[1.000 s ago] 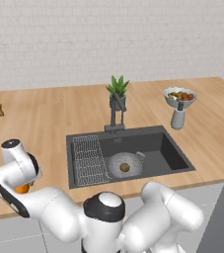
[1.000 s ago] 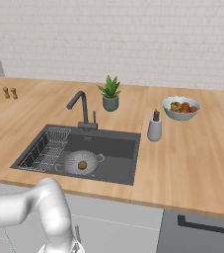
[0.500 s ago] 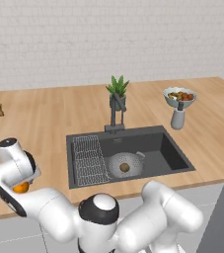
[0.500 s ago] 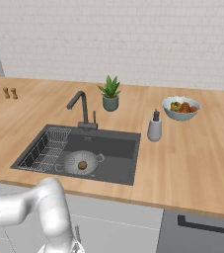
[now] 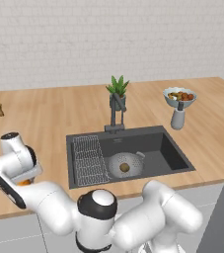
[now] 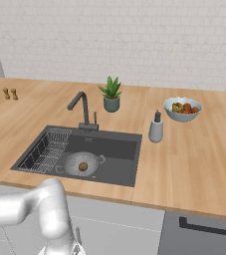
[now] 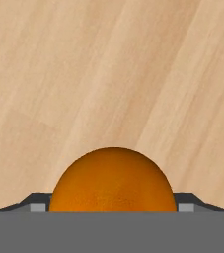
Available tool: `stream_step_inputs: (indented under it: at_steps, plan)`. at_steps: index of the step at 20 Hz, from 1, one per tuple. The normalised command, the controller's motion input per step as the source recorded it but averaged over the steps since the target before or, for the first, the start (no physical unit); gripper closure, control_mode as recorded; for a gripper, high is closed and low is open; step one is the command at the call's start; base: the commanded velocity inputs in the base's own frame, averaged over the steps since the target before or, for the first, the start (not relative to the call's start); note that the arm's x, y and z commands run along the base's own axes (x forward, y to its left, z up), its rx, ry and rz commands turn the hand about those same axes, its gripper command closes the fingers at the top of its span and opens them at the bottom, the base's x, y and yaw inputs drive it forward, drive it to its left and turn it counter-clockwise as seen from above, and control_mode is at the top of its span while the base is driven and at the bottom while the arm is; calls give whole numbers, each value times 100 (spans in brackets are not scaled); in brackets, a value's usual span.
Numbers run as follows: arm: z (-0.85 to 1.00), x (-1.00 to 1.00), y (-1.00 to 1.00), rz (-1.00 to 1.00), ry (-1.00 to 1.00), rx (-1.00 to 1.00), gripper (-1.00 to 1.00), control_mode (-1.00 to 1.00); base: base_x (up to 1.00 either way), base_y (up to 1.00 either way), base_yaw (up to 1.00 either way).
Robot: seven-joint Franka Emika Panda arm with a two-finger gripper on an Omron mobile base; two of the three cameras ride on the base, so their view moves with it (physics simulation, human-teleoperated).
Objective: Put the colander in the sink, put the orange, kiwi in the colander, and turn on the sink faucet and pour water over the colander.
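One small bright-orange ball, the orange [image 7: 112,180], is held just above the wooden worktop [image 7: 108,74] at lower left of the left base view, between the gripper [image 7: 112,207] jaws, closed on both its sides, already picked up. Rightward, the grey perforated colander [image 5: 126,164] already rests in the dark sink [image 5: 168,148], holding the brown kiwi [image 5: 125,167].

I see a long wooden counter [image 6: 204,164] with a white brick wall [image 6: 134,40] behind it. A spiky green plant [image 6: 111,93] sits in a small pot near the back. A bowl of mixed fruit [image 6: 183,108] stands to the right. Just in front of it is a grey soap bottle [image 6: 156,128]. Two little brown shakers [image 6: 10,93] stand close together far off to the left.
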Motion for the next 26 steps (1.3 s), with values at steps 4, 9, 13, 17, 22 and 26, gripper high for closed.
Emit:
stream_step_inputs:
  at_steps: [4, 9, 13, 17, 22, 26]
  plan:
    - [6, -27, -54, 0, 0, 0, 100, -100, 0, 0, 0]
    - [30, -35, -70, 0, -1, 0, 100, -100, 0, 0, 0]
    - [35, -29, -80, 0, 0, 0, 100, -100, 0, 0, 0]
    - [39, -10, -78, 0, 0, 0, 100, -100, 0, 0, 0]
    - [41, 0, -76, 0, 0, 0, 100, -100, 0, 0, 0]
    - [30, -4, -77, 0, 0, 0, 100, -100, 0, 0, 0]
